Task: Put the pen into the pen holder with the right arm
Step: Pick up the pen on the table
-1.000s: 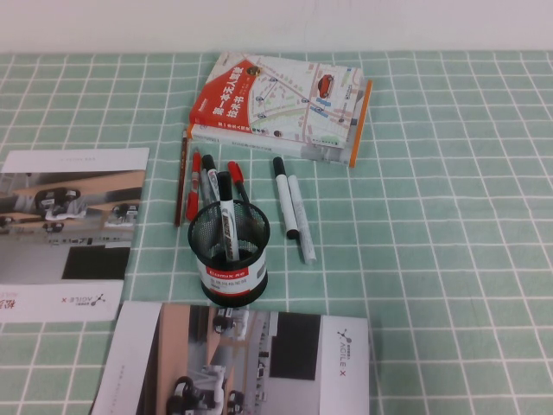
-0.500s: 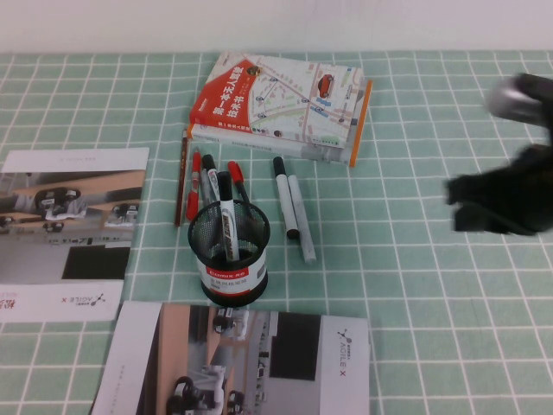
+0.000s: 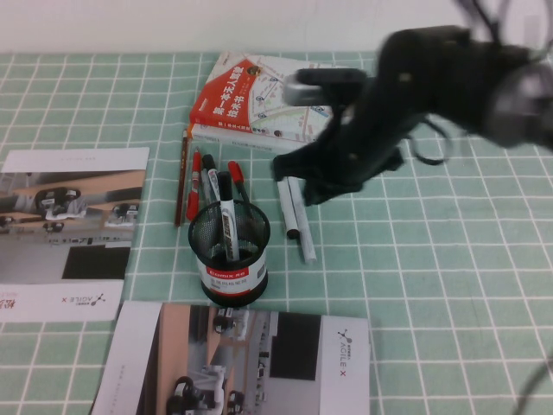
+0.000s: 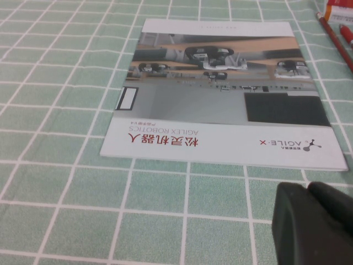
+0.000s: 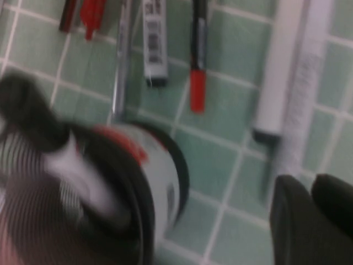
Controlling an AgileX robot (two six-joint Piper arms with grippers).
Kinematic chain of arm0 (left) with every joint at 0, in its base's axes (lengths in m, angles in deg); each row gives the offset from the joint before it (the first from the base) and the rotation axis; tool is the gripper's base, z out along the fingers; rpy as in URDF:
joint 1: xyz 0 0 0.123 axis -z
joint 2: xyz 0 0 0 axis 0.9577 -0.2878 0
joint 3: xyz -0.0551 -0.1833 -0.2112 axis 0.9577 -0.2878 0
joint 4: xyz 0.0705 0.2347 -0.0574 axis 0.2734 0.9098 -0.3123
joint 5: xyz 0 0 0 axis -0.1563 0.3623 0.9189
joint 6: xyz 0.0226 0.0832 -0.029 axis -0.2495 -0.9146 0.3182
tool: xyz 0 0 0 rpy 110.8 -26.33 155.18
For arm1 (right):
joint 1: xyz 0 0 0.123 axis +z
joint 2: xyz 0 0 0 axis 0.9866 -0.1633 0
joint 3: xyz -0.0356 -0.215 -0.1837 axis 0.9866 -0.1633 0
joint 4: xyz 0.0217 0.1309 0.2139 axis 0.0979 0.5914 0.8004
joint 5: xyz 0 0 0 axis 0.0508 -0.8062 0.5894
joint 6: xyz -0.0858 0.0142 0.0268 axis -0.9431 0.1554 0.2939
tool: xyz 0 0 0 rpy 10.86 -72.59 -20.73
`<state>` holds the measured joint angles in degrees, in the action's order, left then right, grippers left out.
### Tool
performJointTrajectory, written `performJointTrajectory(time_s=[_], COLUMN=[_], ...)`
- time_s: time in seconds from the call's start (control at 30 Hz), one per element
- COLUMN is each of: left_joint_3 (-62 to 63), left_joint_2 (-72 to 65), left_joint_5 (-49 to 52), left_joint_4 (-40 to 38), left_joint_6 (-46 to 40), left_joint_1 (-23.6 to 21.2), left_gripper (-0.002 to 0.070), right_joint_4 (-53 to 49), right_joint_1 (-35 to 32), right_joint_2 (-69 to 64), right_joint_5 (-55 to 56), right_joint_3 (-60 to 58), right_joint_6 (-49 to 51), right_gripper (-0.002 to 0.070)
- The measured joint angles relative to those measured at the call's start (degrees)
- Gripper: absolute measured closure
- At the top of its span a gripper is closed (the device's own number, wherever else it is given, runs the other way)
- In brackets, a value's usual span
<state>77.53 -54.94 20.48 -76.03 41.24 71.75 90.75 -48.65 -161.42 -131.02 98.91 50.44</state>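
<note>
— Where's the right gripper (image 3: 298, 181)?

— I see it over two white pens (image 3: 295, 212), between one and two o'clock from the pen holder (image 3: 230, 252). Its jaws: I can't tell.

— And the left gripper (image 4: 314, 223)?

— Low above the desk (image 4: 60, 182), beside a brochure (image 4: 220, 96). Jaws unclear too.

A green checked tablecloth (image 3: 449, 285) meets a plain pale wall (image 3: 130, 24).

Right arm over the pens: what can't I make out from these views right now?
- Right hand: finger state unclear; high view blurred, wrist view crops it.
- Two white pens: upper ends hidden behind the right arm, high view.
- Left hand: cut off by the left wrist frame edge.
- Pen holder: label unreadable.
</note>
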Motion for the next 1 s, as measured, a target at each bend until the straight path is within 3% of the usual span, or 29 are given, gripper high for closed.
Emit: performJointTrajectory(time_s=[0.2,0.3,0.5,0.87,1.0], left_joint_3=[0.0,0.0,0.0,0.0,0.0], left_joint_2=[0.0,0.0,0.0,0.0,0.0], left_joint_5=[0.0,0.0,0.0,0.0,0.0], left_joint_4=[0.0,0.0,0.0,0.0,0.0], left_joint_6=[0.0,0.0,0.0,0.0,0.0], left_joint_1=[0.0,0.0,0.0,0.0,0.0], left_gripper=[0.0679,0.0679,0.0679,0.0679,0.0679], right_joint_4=[-3.1,-5.8,-8.5,-10.0,-10.2], right_joint_1=[0.7,0.7,0.7,0.7,0.7], right_joint_2=[-11.5,-16.1,-22.2,-25.6,-26.0], right_joint_5=[-6.1,-9.0,-11.6,-12.7,-13.3], right_joint_3=[14.5,20.3,27.4,28.7,29.2], right_joint_6=[3.2,5.2,6.3,6.4,6.4], right_gripper=[0.0502,0.0465,0.0453,0.0453,0.0497])
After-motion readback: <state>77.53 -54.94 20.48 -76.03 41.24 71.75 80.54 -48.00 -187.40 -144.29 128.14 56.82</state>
